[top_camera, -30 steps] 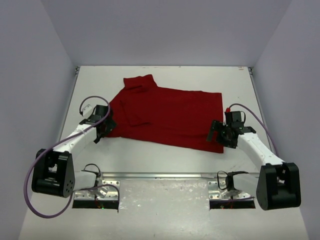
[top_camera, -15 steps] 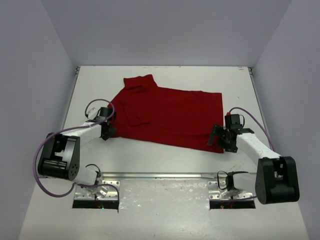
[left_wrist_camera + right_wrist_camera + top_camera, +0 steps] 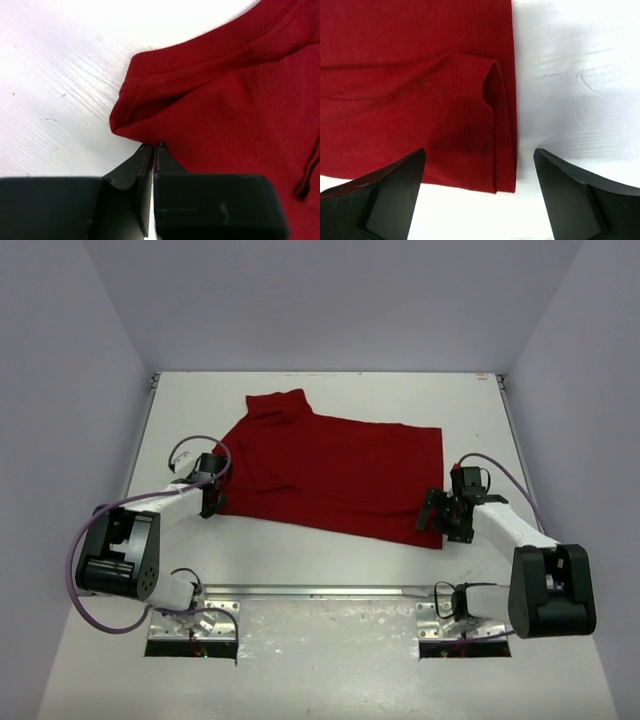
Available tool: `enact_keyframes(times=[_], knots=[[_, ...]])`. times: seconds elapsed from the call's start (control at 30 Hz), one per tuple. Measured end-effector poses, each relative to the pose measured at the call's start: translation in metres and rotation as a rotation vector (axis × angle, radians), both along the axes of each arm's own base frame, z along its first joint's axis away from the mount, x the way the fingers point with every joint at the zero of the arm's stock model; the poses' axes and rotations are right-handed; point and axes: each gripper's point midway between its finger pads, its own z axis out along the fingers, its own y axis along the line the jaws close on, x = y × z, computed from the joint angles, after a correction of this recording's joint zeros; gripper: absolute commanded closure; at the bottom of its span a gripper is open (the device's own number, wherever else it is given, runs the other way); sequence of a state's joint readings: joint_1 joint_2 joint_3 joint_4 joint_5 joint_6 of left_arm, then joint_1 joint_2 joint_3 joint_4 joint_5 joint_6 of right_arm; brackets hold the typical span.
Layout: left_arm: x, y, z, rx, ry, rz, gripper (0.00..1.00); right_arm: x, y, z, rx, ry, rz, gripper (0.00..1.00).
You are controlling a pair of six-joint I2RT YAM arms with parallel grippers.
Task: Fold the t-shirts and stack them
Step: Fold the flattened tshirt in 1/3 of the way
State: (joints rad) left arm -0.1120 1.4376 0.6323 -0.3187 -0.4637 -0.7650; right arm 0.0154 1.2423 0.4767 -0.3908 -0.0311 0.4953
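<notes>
Your dark red t-shirt point(image 3: 330, 465) lies spread flat on the white surface point(image 3: 330, 555). Your left gripper point(image 3: 152, 146) has its jaws pressed together, tips at the shirt's near left corner; you cannot tell whether cloth is pinched. Your right gripper point(image 3: 479, 165) holds its jaws wide apart, straddling the near right corner.

Plain dark red t-shirt point(image 3: 330, 475), no print, lying spread out mostly flat across the middle of the white table point(image 3: 300, 560), a bit skewed, near corners doubled over.
</notes>
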Motion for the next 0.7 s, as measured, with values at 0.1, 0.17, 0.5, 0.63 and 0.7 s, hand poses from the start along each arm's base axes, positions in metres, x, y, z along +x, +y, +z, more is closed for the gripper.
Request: enact_keyframes(times=[0.1,0.17,0.5,0.63,0.7], knots=[[0.0,0.001,0.0,0.006,0.0,-0.003,1.0,0.003,-0.002,-0.001,-0.012,0.021,0.006,0.2],[0.0,0.001,0.001,0.009,0.001,-0.001,1.0,0.005,-0.005,-0.003,-0.029,0.03,0.002,0.27],[-0.015,0.016,0.014,0.061,0.009,0.094,0.33,-0.003,-0.02,-0.002,-0.146,0.085,-0.013,0.2],[-0.01,0.013,0.042,0.044,-0.087,0.09,0.06,0.011,0.003,0.028,-0.149,-0.01,0.072,0.19],[-0.01,0.012,0.06,0.035,-0.14,0.09,0.0,0.033,0.029,0.062,-0.15,-0.116,0.153,0.19]])
